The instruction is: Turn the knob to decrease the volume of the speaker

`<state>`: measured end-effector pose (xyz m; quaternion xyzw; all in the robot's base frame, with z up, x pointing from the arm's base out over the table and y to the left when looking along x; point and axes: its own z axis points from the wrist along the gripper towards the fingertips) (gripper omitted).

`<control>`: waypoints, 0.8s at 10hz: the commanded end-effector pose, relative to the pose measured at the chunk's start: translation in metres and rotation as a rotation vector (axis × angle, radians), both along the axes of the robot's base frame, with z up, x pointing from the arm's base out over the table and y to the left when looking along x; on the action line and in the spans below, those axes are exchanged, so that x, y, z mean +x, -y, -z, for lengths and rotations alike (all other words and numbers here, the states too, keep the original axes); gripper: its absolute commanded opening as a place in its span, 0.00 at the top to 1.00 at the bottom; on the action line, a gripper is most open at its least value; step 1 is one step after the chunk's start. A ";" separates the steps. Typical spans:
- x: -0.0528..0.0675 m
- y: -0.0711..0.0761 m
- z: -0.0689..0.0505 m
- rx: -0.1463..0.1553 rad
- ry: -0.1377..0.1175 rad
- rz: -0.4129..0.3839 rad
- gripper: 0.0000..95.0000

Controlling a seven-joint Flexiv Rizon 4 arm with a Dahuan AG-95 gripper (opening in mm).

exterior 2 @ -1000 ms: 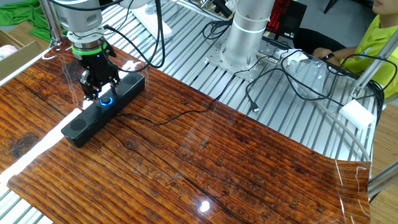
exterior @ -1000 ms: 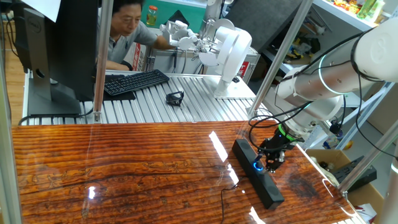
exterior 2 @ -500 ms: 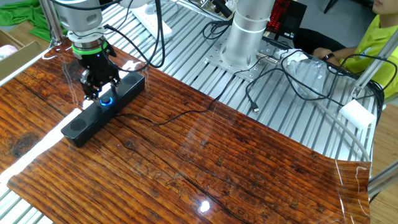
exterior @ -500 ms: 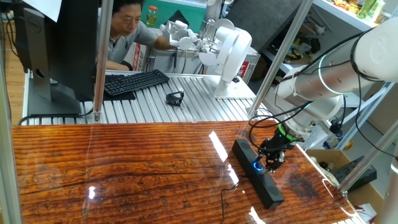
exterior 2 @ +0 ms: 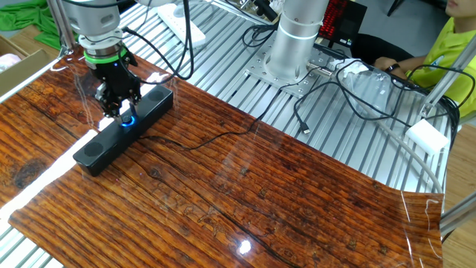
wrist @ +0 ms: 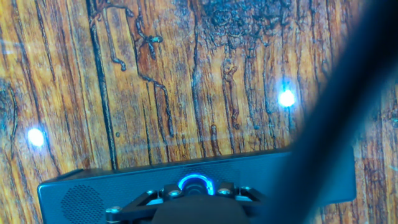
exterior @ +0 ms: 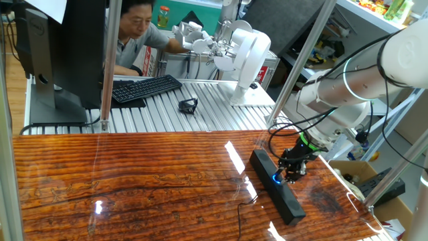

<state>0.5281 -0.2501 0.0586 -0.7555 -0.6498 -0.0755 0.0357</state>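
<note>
One gripper (exterior 2: 119, 109) sits closed around the knob (wrist: 196, 184) on the speaker (exterior 2: 123, 129), so rotate gently about its axis without dragging sideways.

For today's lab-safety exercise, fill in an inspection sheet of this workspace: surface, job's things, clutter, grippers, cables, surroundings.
Surface: glossy wooden tabletop, glare spots.
Job's things: speaker lying flat near the table edge; knob glowing blue.
Clutter: nothing seen on the wood.
Grippers: gripper right over the knob; fingers' grip cannot be judged.
Cables: thin black cable running from the speaker across the wood; loose cables on the metal bench.
Surroundings: keyboard, monitor, seated person.
</note>
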 end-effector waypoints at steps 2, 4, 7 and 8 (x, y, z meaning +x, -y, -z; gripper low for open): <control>-0.001 0.000 -0.002 0.001 -0.001 -0.004 0.60; -0.001 0.000 -0.003 0.000 0.002 -0.011 0.60; -0.001 0.000 -0.003 -0.002 0.002 -0.018 0.80; -0.001 0.000 -0.003 -0.002 0.001 -0.027 0.80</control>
